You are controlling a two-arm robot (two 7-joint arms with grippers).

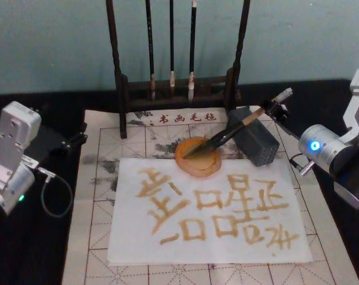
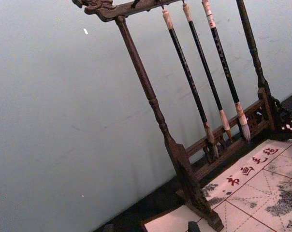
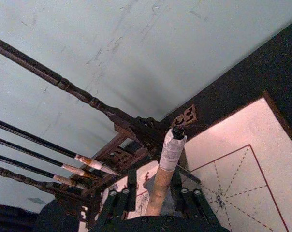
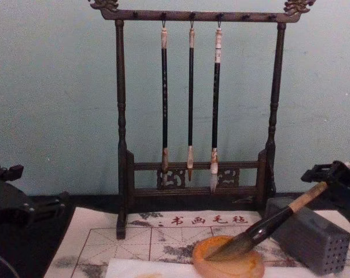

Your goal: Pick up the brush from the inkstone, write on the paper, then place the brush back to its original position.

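Observation:
The brush [image 1: 227, 133] lies slanted, its dark tip in the round orange inkstone [image 1: 183, 161] and its shaft leaning on a grey perforated block [image 1: 260, 145]. From the chest, the brush [image 4: 262, 229] rises from the inkstone [image 4: 221, 269] toward the right. My right gripper [image 1: 274, 110] straddles the tan upper handle near the whitish cap; in the right wrist view the brush [image 3: 160, 179] runs between the fingers [image 3: 130, 186] with a gap at one side, so it looks open. The white paper [image 1: 209, 243] in front bears amber characters. My left gripper [image 1: 72, 139] is parked at the left.
A dark wooden rack [image 1: 176, 89] with three thin hanging brushes [image 4: 190, 104] stands behind the inkstone. A beige mat with a red grid [image 1: 105, 154] lies under the paper. The grey block [image 4: 314, 237] sits right of the inkstone.

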